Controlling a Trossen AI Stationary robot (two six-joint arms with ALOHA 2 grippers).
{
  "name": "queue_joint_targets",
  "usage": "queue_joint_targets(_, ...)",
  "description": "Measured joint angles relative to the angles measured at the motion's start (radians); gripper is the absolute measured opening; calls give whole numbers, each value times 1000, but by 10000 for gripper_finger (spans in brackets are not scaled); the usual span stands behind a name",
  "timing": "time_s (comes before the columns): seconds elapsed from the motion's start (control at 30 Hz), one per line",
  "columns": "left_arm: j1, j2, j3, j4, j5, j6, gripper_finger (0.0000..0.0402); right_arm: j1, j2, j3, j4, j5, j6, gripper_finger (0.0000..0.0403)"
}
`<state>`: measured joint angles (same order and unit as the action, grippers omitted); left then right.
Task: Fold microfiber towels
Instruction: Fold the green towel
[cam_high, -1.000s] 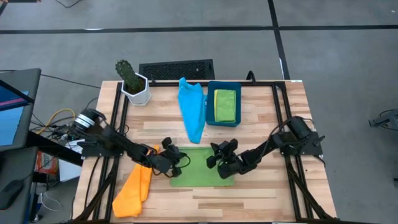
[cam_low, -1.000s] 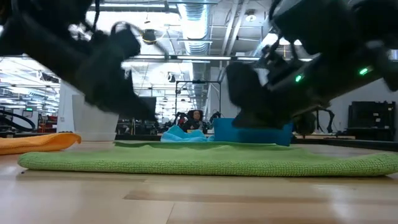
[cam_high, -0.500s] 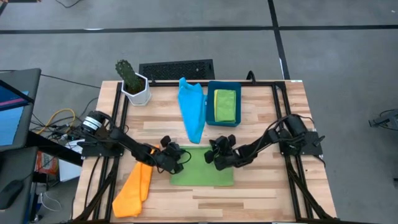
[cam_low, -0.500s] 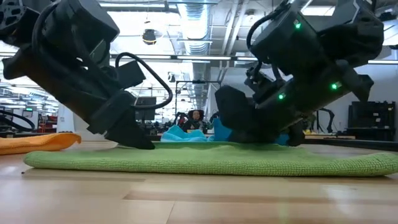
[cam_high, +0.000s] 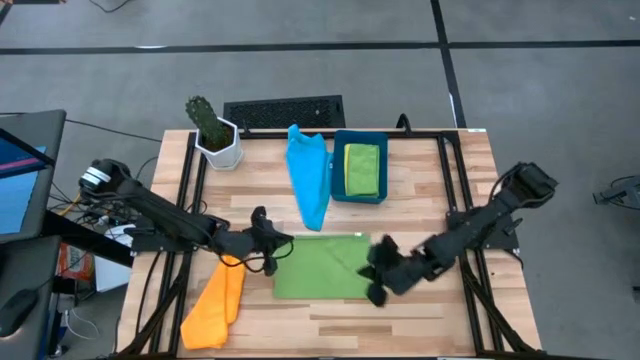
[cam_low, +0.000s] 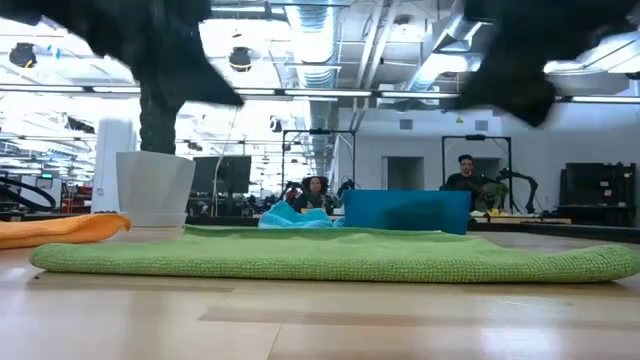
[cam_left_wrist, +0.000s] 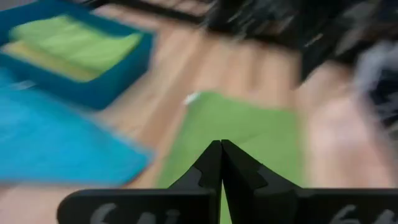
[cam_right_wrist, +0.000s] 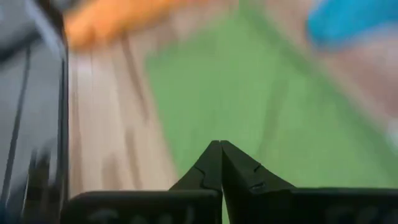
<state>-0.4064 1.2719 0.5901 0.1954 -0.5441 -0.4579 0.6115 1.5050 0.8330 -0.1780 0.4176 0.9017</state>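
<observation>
High cam: straight down, far enough to take in the whole bench (cam_high: 420, 305) and both arms. Low cam: at bench-top height, looking level across it into the room, very near the green towel (cam_low: 330, 258). Each wrist cam looks forward past its own hand, left hand (cam_left_wrist: 221, 163) and right hand (cam_right_wrist: 221, 163), close above the bench. All four views share that green towel.
</observation>
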Motion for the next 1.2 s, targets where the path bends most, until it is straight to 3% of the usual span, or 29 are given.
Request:
queue_joint_targets(0.17, -80, 15, 1, 169, 32, -16, 0, 147, 25, 0, -25, 11, 77, 18)
queue_joint_targets(0.33, -170, 153, 1, 314, -101, -153, 0, 248, 134, 0, -35, 84, 131, 19)
queue_joint_targets(0.5, -209, 344, 40, 453, -231, -279, 0, 256, 226, -2, 23, 99, 133, 21)
queue_joint_targets(0.8, -209, 544, 252, 442, -214, -299, 0, 273, 259, -1, 60, 117, 111, 20)
queue_joint_targets(1.03, -195, 579, 363, 299, -222, -268, 0, 285, 237, -1, 26, 258, 85, 17)
queue_joint_targets(1.2, -184, 580, 381, 262, -223, -279, 0, 253, 297, -2, 32, 226, 93, 21)
